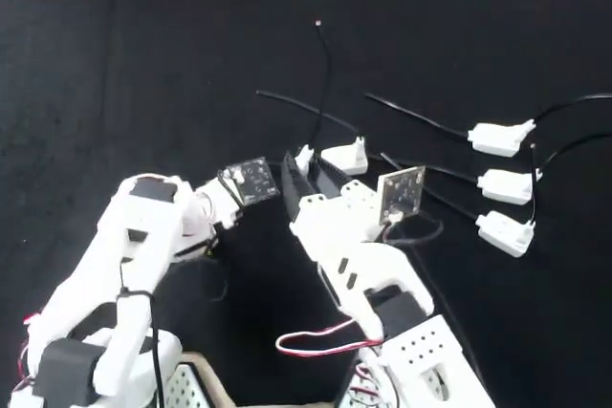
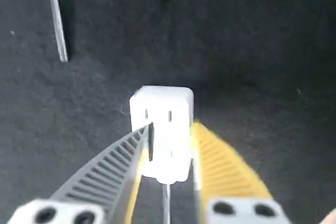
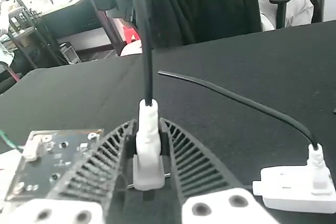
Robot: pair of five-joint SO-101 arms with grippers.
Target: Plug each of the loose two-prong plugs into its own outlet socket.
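The right end effector [image 3: 148, 127] pinches a white two-prong plug [image 3: 147, 150] between its black ribbed fingers. The plug's black cord [image 3: 145, 35] rises straight away from it, and a metal prong shows at its lower end. Seen from above, this plug sits near the middle of the black bench [image 1: 143, 74], just beside a loose socket [image 1: 344, 157] that lies flat with its own cord trailing toward the far edge; the two are close but apart. The left end effector [image 2: 170, 129] is pressed onto a white socket block [image 2: 161, 109], one grey finger over its face and one yellow finger at its right edge. The two slots of its face are turned to the wrist camera, with the dark cloth behind it. Three more sockets [image 1: 507, 184] lie in a column at the right side of the bench, each with a black cord, well apart from both arms
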